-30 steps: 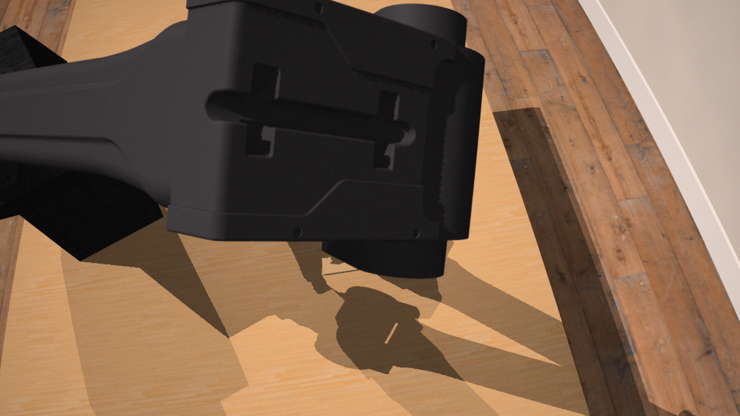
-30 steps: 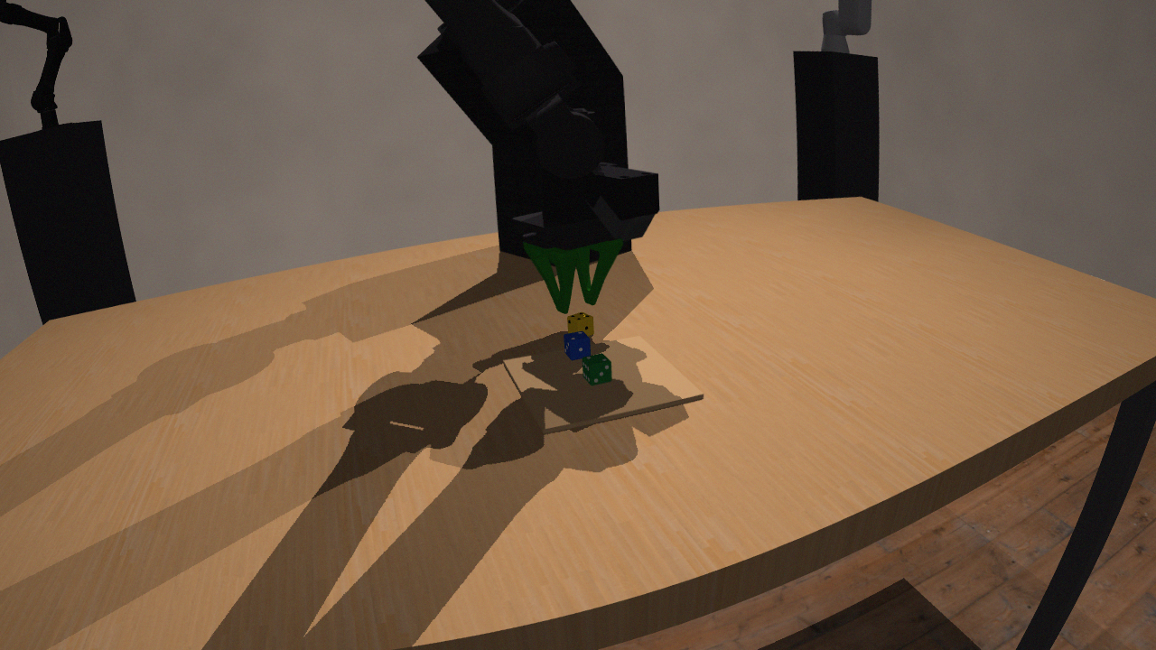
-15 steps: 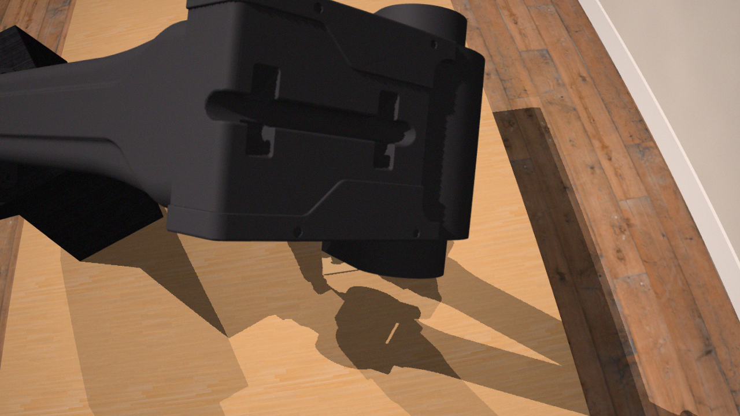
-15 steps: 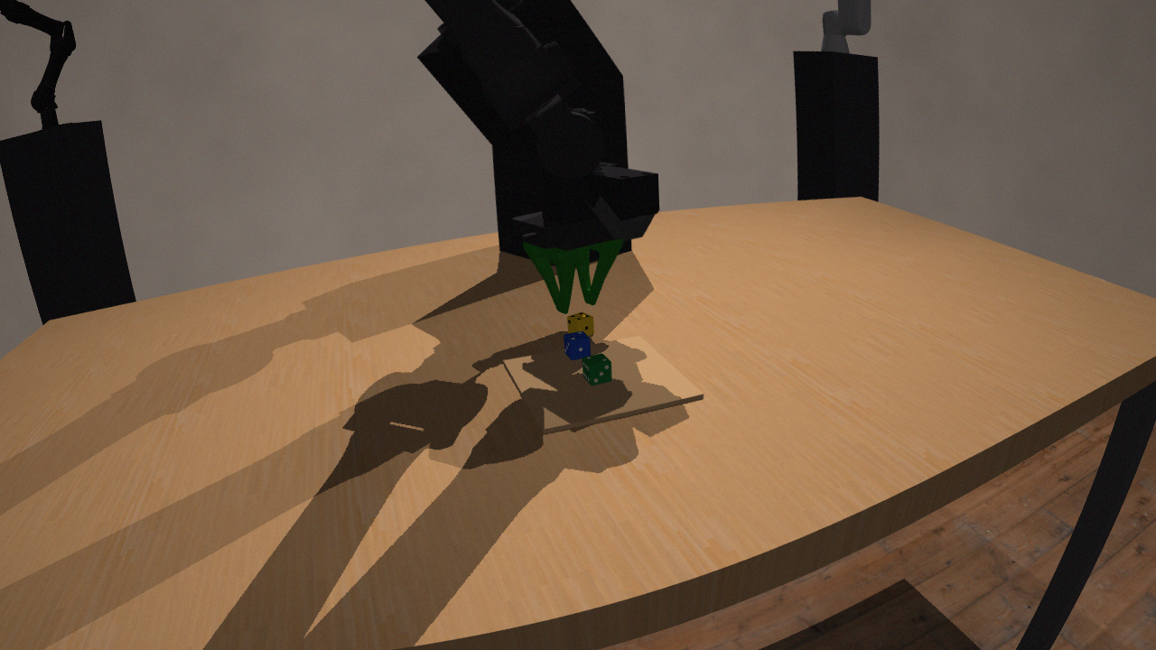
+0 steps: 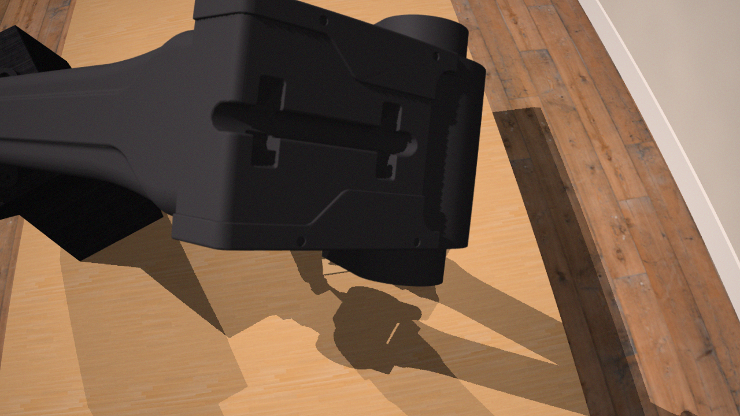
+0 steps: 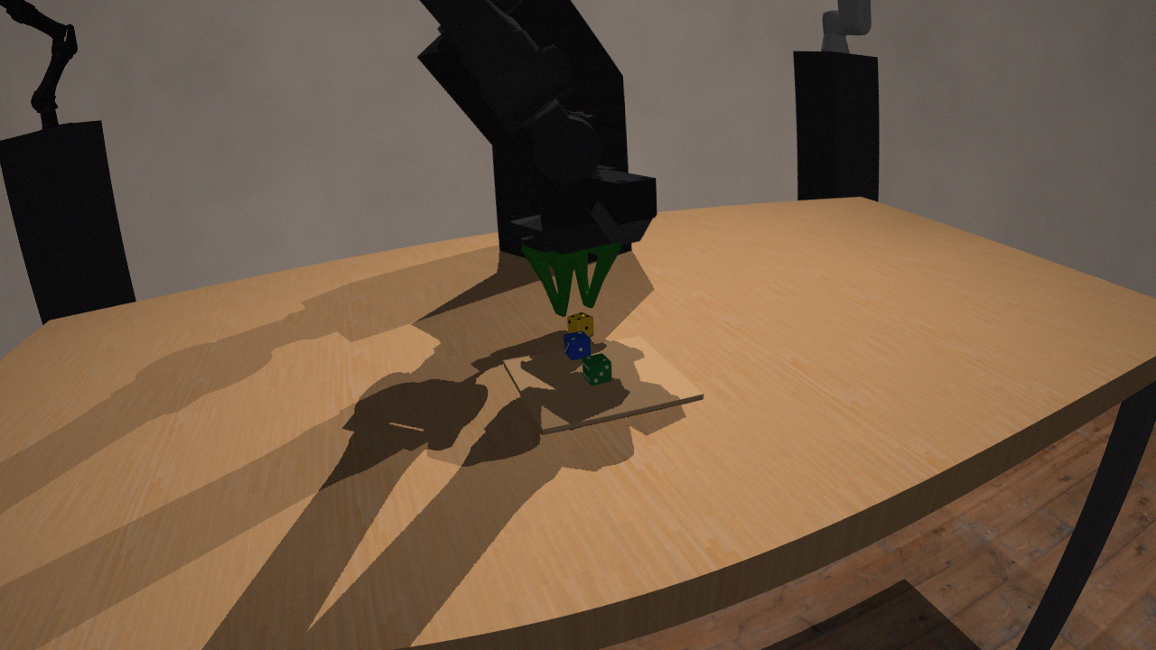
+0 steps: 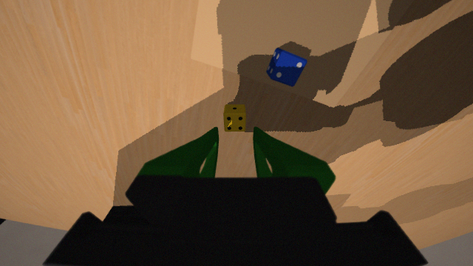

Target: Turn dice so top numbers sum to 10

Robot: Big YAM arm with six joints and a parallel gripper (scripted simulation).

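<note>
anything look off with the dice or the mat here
Yes, one thing: the yellow die sits on the table, just off the mat, while the blue and green dice are on it. Nothing looks damaged.

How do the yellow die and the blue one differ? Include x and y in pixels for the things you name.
The yellow die point(image 6: 580, 325) point(image 7: 234, 114) has black dots; the blue die point(image 6: 577, 345) point(image 7: 288, 68) has white ones. The yellow die is off the mat point(image 5: 339, 267) point(image 6: 664, 387) point(image 7: 208, 48), just beyond its edge; the blue die is on it. In the wrist view, the yellow die looks squared up, the blue die turned. Both are cubes.
</note>
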